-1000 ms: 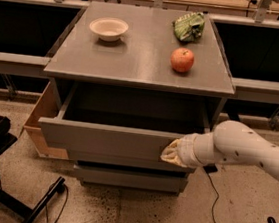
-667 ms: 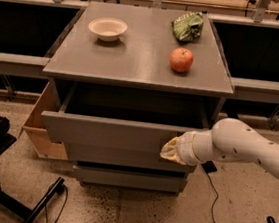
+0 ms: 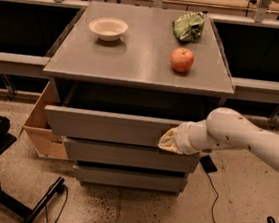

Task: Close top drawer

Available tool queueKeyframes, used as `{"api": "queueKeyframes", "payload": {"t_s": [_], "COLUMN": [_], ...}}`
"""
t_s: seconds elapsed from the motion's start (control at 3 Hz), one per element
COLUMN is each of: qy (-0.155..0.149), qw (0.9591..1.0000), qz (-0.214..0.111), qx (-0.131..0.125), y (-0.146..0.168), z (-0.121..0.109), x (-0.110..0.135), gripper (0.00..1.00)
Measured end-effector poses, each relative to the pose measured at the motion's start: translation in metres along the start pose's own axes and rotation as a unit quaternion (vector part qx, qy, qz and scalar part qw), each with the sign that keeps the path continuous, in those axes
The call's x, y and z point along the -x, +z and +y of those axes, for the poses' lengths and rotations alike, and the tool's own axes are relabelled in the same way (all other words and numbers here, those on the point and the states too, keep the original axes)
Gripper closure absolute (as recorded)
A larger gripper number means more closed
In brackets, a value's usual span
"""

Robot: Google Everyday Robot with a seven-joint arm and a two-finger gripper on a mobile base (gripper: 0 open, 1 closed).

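Grey speckled floor (image 3: 132, 218) is lying nearest, with a black cable (image 3: 213, 202) trailing below and right of the top drawer (image 3: 105, 125) and a black frame (image 3: 0, 188), perhaps a chair base, sitting below and left of it. Directly under the top drawer, the two lower drawers (image 3: 129, 155) are sitting further in than it. A cardboard box (image 3: 39, 130) is standing just left of it, beside the cabinet (image 3: 208, 105) and clear of the sliding path.

The top drawer is standing pulled out of the cabinet, its dark inside showing behind the plain front panel. The tool (image 3: 169, 139) is pressing against the right end of that panel. Whether it is open or closed, and whether it is holding anything, I cannot tell.

That panel is looking stiff and metal-like, smooth and handle-less, so I am judging that a flat push on the front is suiting it better than any grasp. Pushing this far off centre is risking a skewed, binding slide.

Above and behind the top drawer, the surface (image 3: 135, 62) is carrying a bowl (image 3: 108, 28), an apple (image 3: 182, 59) and a green bag (image 3: 188, 26), none of them blocking the way.
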State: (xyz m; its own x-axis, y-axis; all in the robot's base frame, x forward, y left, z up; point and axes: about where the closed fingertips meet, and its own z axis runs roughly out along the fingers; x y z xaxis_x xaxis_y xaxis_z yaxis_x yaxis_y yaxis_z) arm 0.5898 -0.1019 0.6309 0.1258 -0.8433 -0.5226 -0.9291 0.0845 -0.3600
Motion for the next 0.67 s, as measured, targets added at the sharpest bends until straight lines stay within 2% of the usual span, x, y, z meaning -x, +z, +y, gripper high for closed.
{"api": "queueKeyframes", "payload": {"t_s": [0.33,0.67], "qy": [-0.005,0.000], "qw": [1.0000,0.9999], "qz": [0.001,-0.007], "qx": [-0.001,0.008], "y": [0.008,0.017], "z": [-0.015,-0.028], "x": [0.000,0.000], "gripper": [1.00,0.81]}}
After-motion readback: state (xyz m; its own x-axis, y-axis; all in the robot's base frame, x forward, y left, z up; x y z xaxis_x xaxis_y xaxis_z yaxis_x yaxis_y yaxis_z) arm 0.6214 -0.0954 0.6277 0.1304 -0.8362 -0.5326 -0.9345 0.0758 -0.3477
